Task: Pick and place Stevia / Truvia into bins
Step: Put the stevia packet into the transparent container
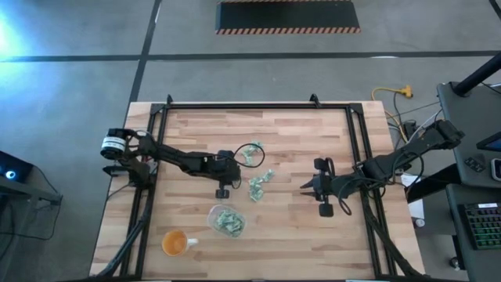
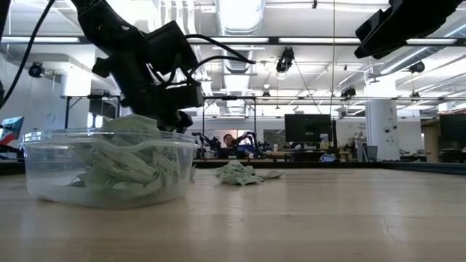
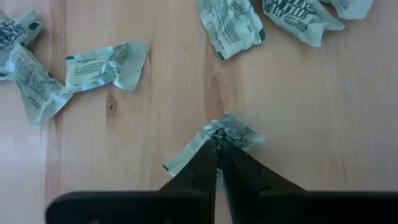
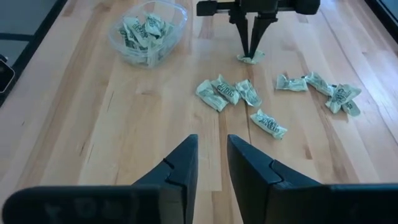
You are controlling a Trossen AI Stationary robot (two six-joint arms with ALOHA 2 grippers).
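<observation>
Step in hand: pick of a single packet by the left gripper [image 3: 217, 155]. Fingers drawn together, tips pinching one crumpled packet [image 3: 233, 132] that lies flat on the table [image 1: 297, 235], just left of the loose packets [image 4: 227, 91] at mid-table. No lift evident; paper in contact with the wood in the left wrist view.

Remaining Stevia / Truvia: two scattered groups, one cluster [image 1: 258, 186] near the centre, a second group [image 1: 250, 153] farther back. Loose packets close beside the pinched one, none touching it.

Bin [image 1: 226, 220]: clear tub, part filled with packets, standing nearer the front edge than the left gripper, slightly right of it. Orange cup [image 1: 175, 244] to the bin's left, not part of the job.

Right gripper [image 4: 211, 165]: idle, right of centre, well apart from the packets, fingers slightly apart, holding nothing.

Next move, as judged: straight lift to confirm the grip holds, short carry toward the front edge over the bin rim, release above the pile. Risk: thin paper slipping from the tips during the lift.
</observation>
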